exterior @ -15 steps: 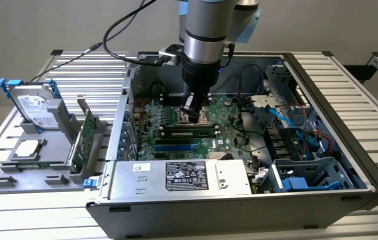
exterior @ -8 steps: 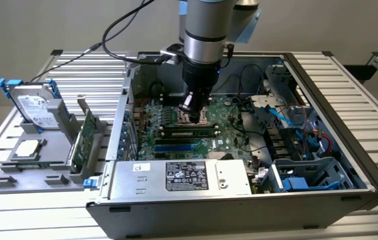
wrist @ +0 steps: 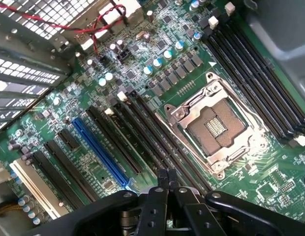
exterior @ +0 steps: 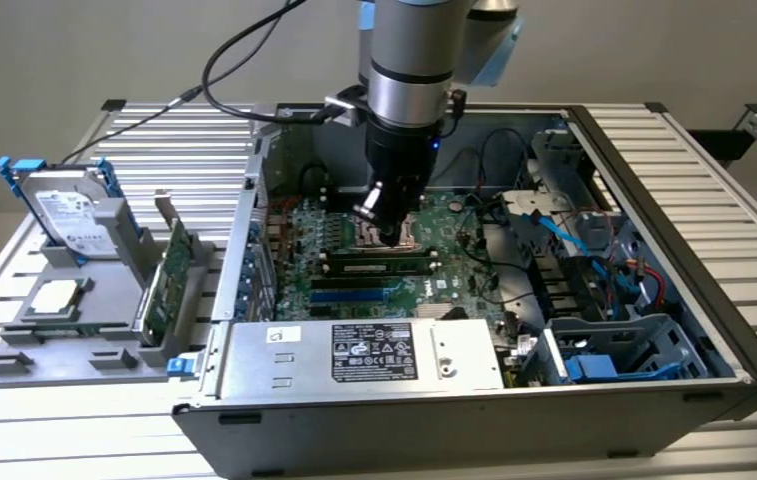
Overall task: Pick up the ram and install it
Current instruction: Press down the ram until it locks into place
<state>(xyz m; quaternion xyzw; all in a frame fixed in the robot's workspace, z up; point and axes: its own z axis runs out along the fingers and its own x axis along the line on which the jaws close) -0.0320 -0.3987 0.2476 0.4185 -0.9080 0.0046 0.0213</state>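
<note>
1. Claw [wrist: 167, 173]: the two fingers are pressed together with nothing between them. In the exterior view the claw [exterior: 381, 212] hangs from the arm inside the open computer case [exterior: 718, 330], just above the CPU socket [exterior: 386, 236].
2. Ram [exterior: 378, 266]: a narrow green stick with a row of dark chips. It stands on its long edge in a black slot on the motherboard [exterior: 301, 290], just beside the socket on the side toward the power supply [exterior: 365, 352]. It sits level and low, so I judge it to be already in its slot. Whether the end latches have caught is too small to tell.
3. Wrist view: the closed fingertips hover over the long black slots that run between the CPU socket [wrist: 216, 129] and the blue slot [wrist: 99, 147]. I cannot tell from here which of these slots holds the stick.
4. Handling, as a judgement: the stick should be light, stiff and thin, yet easily damaged. The chips and the contact edge are best left untouched. The sound place to hold or press is the bare upper long edge or the short ends, with force straight down the slot, since a tilted push could bend the board or the latches.
5. Elsewhere: the wider green expansion card [exterior: 165, 282] stands upright in a grey holder on the tabletop [exterior: 31, 420], well apart from the claw at the exterior view's left.
</note>
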